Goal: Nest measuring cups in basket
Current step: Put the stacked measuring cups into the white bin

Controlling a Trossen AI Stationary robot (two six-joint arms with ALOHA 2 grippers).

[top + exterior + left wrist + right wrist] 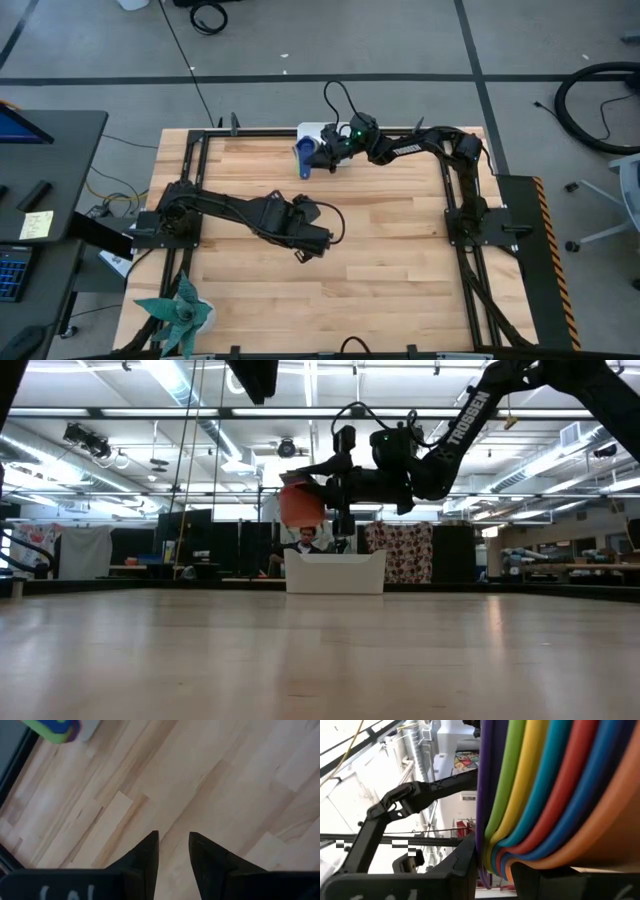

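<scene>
We've got the cups already nested, pinched by the handles in our right fingers, hanging over the basket at the worktop's far edge. All that's left, we reckon, is lowering and letting go; our left fingers sit narrow and empty mid-worktop.

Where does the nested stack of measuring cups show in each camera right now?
High view: nested stack of coloured plastic measuring cups, far table edge, in the right pincer, beside the white plastic basket.
Low view: stack held above the basket.
Left wrist view: a green-and-blue bit at the frame's edge.
Right wrist view: stack fills the frame's right half.
Shared landmark: the basket.
</scene>
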